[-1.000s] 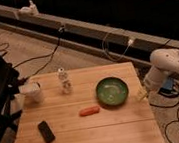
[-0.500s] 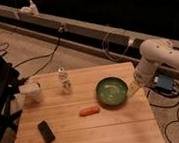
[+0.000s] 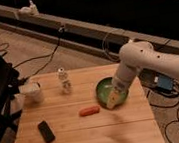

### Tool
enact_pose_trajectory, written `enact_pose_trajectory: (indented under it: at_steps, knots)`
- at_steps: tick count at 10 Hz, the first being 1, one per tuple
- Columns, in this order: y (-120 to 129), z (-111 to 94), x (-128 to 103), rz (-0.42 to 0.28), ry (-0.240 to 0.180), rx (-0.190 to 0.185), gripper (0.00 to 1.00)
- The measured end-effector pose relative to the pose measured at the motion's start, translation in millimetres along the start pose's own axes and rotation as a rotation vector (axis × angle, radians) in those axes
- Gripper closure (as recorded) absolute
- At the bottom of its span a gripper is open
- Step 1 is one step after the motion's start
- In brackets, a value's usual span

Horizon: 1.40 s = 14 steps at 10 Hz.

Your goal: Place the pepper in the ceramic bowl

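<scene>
The pepper (image 3: 89, 110) is a small orange-red tapered vegetable lying flat near the middle of the wooden table (image 3: 82, 137). The ceramic bowl (image 3: 105, 89) with its green glazed inside sits to its right, partly covered by my arm. My gripper (image 3: 113, 99) hangs over the bowl's near edge, a short way right of the pepper and apart from it. Nothing shows in the gripper.
A white mug (image 3: 32, 92) stands at the table's left edge. A small clear bottle (image 3: 63, 80) stands behind the pepper. A flat black device (image 3: 46, 131) lies at the front left. Cables and a blue box (image 3: 163, 83) lie on the floor to the right.
My arm has swung left from beyond the table's right edge, and the gripper is now over the bowl's near side, closer to the pepper. The objects have not moved.
</scene>
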Motion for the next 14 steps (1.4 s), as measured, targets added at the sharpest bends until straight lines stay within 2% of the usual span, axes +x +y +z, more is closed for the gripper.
enact_pose_trajectory:
  at_steps: [1, 4, 5, 7, 11, 13, 14]
  knots:
    - [-8.5, 0.7, 4.0, -0.028, 0.004, 0.006, 0.34]
    - [-7.2, 2.9, 4.8, -0.031, 0.007, 0.003, 0.34]
    - [-3.8, 9.5, 10.9, -0.047, 0.013, -0.008, 0.34]
    - [-2.2, 32.8, 34.8, -0.096, 0.021, -0.022, 0.34]
    - [-7.3, 78.1, 76.3, -0.173, 0.007, -0.048, 0.34]
    - [-14.1, 105.3, 94.0, -0.201, -0.007, -0.043, 0.34]
    - [-18.2, 117.2, 99.0, -0.202, -0.014, -0.027, 0.34]
